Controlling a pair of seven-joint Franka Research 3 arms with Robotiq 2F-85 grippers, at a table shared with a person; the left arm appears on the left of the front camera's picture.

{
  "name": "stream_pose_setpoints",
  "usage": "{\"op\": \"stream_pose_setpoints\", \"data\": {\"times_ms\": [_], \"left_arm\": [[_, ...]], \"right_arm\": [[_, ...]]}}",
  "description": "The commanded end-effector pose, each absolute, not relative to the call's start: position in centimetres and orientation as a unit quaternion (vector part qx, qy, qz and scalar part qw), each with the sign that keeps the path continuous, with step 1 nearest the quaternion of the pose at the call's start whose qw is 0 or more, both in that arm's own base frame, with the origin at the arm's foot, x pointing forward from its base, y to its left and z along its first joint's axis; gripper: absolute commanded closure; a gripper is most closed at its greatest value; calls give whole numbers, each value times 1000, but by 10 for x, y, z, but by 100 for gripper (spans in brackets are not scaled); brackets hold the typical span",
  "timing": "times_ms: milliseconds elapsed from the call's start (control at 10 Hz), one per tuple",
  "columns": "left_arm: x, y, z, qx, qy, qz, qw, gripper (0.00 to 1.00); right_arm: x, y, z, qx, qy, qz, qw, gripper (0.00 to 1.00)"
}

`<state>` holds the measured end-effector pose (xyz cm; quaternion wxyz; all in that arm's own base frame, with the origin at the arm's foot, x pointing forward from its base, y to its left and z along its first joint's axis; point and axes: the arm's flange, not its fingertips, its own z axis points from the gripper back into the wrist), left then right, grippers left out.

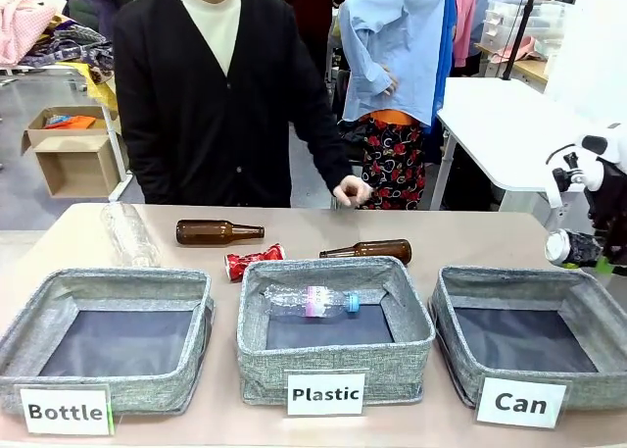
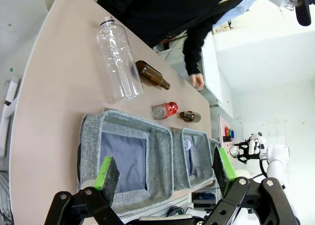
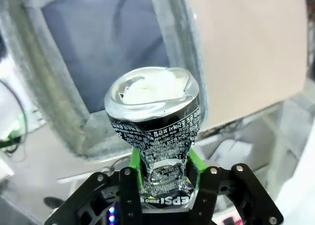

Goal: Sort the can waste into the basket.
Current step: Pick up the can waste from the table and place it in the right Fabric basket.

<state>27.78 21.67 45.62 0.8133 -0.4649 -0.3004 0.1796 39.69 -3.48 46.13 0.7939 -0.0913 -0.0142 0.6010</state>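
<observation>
The right claw [image 3: 160,162] is clamped on the crushed black-and-silver can [image 3: 152,117], with a green pad [image 3: 134,158] pressed to each side of its pinched waist. The can's long axis runs straight out along the fingers, so its dented silver end leads. In the right wrist view that end points down at the dark lining of the "Can" basket [image 1: 517,277]. The grey wall and one corner of the basket lie just under and beside the end.

In the front view the can [image 1: 565,247] hangs off the surface [image 1: 470,234], near the basket's far right corner and a little above its rim. It looks closer to the edge than to the middle of the opening. The basket's floor therefore lies forward of and below the claw. By the look of it, a short carry inward over the lining should come before letting go, or the can could catch the rim.

The red can [image 1: 253,261] lies on its side on the surface, just beyond the far left corner of the "Plastic" basket [image 1: 338,362]. Its long axis runs roughly across the surface. It sits left of the middle, so the left arm seems the nearer one. The left claw [image 2: 166,167] is spread wide with nothing between its pads, off to the side of the "Bottle" basket [image 2: 89,136] and well apart from the red can
</observation>
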Motion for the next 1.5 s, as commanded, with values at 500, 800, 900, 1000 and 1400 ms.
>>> {"op": "stream_pose_setpoints", "data": {"times_ms": [500,800,900,1000,1400], "left_arm": [[279,216,454,-468,-311,171,809,0],[279,216,454,-468,-311,171,809,0],[279,216,454,-468,-311,171,809,0],[279,216,454,-468,-311,171,809,0],[279,216,454,-468,-311,171,809,0]], "right_arm": [[402,-42,455,-16,-29,626,779,0],[405,-43,457,12,-25,606,795,0],[408,-43,463,75,-23,560,825,0],[413,-47,474,183,-25,464,866,0],[434,-104,496,695,-83,-110,705,0]]}}
